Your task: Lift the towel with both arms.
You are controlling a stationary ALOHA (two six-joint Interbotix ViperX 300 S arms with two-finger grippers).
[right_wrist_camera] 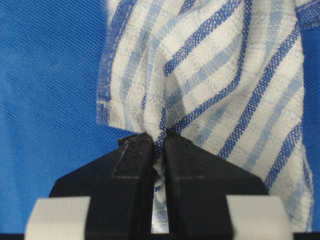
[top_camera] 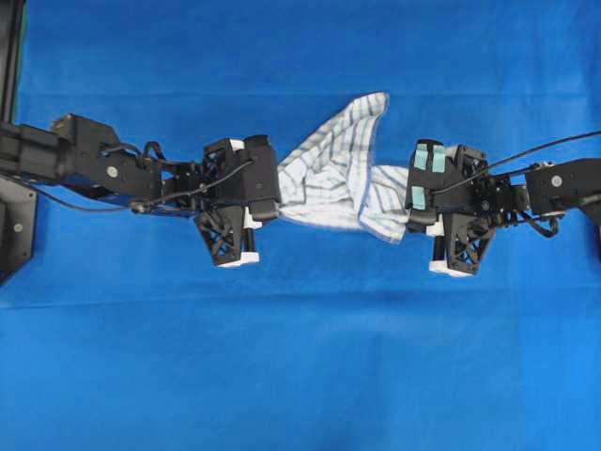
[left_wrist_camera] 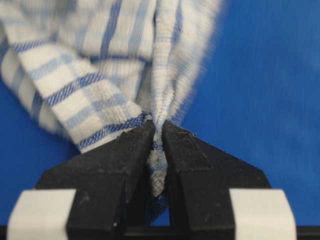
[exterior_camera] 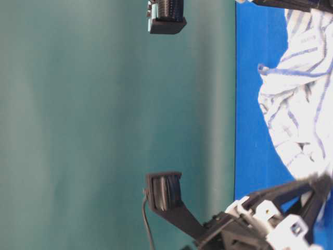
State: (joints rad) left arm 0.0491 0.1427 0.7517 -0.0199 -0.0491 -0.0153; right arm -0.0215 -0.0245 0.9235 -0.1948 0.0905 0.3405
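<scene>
We are pinching the towel (top_camera: 333,174), bunched mid-sheet (top_camera: 300,376), with the left gripper (left_wrist_camera: 157,132) and right gripper (right_wrist_camera: 159,137) clamping opposite ends while it still lies on the table between them.

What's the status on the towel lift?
Left tool shut on towel. Right tool shut on towel. Towel bunched on blue sheet. Nothing in the way.

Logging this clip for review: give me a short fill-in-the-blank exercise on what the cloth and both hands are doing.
1. The left hand is shut on the white, blue-striped ___.
2. The right hand grips the soft striped towel between its black ___.
3. The towel lies on a plain ___ sheet.

Missing words: towel; fingers; blue
</scene>
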